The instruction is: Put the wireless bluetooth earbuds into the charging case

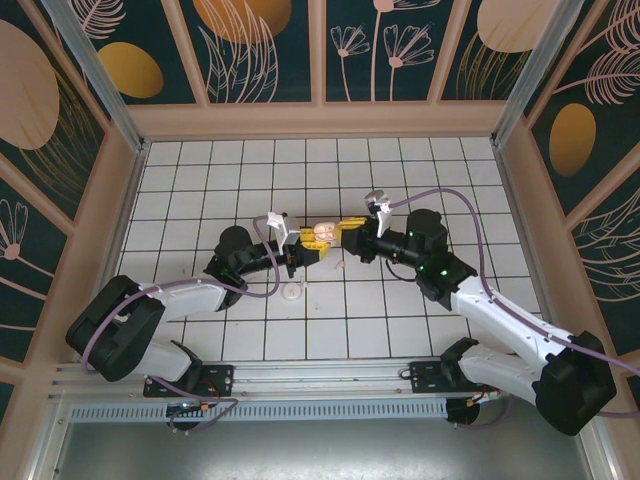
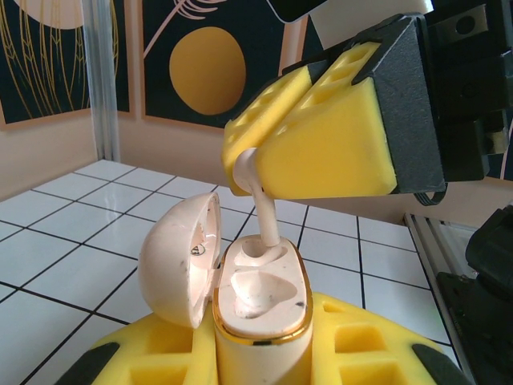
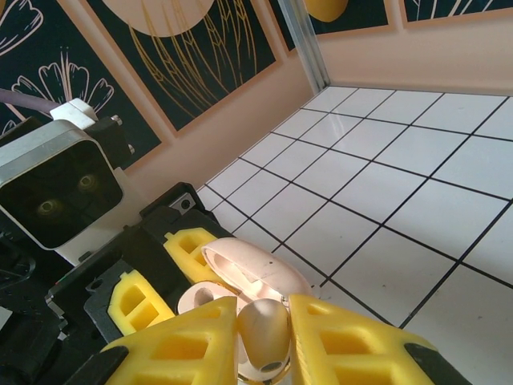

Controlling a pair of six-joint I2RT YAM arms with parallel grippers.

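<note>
Left wrist view: my left end effector (image 2: pixel 256 365) is clamped on the open charging case (image 2: pixel 260 309). Directly above the case, my right end effector (image 2: pixel 240 156) pinches an earbud (image 2: pixel 258 204), stem nearly upright, tip dipping into one well.

**No words to read**

No letters, numbers, brand names or signs can be read anywhere in these pictures. The walls (image 1: pixel 260 50) have drawings of leaves, flowers and round shapes on them, but no writing.
</note>
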